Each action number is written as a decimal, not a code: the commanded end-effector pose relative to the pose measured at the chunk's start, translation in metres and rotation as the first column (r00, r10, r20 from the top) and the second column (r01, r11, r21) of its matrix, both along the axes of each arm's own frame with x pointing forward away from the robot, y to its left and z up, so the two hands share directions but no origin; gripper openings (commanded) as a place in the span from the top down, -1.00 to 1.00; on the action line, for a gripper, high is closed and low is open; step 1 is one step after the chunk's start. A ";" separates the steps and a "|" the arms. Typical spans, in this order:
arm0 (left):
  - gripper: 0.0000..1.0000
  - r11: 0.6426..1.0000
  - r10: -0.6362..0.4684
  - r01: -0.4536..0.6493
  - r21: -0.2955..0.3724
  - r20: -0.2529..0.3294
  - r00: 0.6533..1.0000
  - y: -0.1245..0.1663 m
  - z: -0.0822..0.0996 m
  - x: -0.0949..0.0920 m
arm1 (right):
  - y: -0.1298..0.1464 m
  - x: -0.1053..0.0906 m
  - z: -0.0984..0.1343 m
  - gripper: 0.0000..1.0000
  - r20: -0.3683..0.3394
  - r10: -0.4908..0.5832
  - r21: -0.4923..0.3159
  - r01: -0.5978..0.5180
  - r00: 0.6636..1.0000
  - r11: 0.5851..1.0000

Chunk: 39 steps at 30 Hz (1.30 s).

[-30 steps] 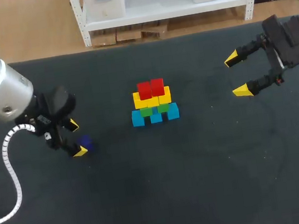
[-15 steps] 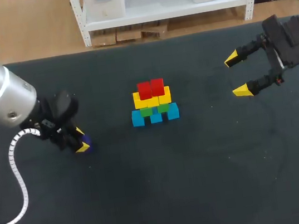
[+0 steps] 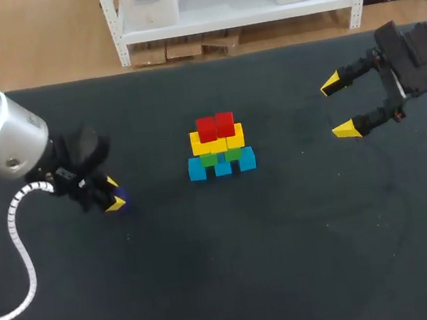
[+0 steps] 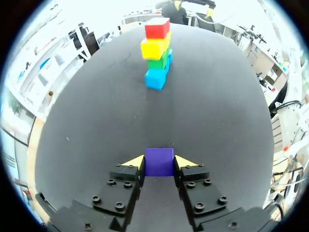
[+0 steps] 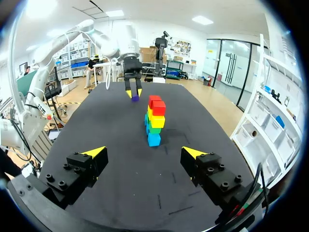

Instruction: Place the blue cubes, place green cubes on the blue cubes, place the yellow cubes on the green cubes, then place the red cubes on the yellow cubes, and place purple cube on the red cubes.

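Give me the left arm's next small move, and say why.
Probably lift the purple cube straight up. The left gripper is shut on it, touching two opposite sides, low by the table, while the red cubes, bare on top, sit higher on the stack ahead.

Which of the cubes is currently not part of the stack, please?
The purple cube, gripped between the fingers of the left hand; every other cube sits in the stack at mid-table.
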<state>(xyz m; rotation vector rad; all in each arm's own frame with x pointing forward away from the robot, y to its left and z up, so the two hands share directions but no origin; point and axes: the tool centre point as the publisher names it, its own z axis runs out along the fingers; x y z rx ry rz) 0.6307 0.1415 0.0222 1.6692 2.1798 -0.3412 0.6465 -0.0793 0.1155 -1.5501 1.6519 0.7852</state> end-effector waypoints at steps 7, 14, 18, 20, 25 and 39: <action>1.00 0.994 -0.111 0.110 0.014 0.026 0.994 -0.043 0.081 0.013 | 0.000 0.001 -0.001 -1.00 0.001 0.001 0.003 -0.001 1.000 1.000; 1.00 0.975 -0.222 0.220 0.029 0.046 0.974 -0.082 0.110 0.026 | 0.000 0.001 -0.001 -1.00 0.001 0.001 0.003 -0.001 1.000 1.000; 1.00 0.964 -0.265 0.264 0.035 0.041 0.963 -0.100 0.116 0.033 | 0.000 0.001 -0.001 -1.00 0.001 0.001 0.003 -0.001 1.000 1.000; 1.00 0.960 -0.278 0.276 0.054 0.028 0.960 -0.108 0.114 0.036 | 0.000 0.001 -0.001 -1.00 0.001 0.001 0.003 -0.001 1.000 1.000; 1.00 0.952 -0.302 0.301 0.053 0.009 0.953 -0.125 0.114 0.041 | 0.000 0.001 -0.001 -1.00 0.001 0.001 0.003 -0.001 1.000 1.000; 1.00 0.954 -0.297 0.297 0.046 -0.022 0.955 -0.158 0.114 0.055 | 0.000 0.001 -0.001 -1.00 0.001 0.001 0.003 -0.001 1.000 1.000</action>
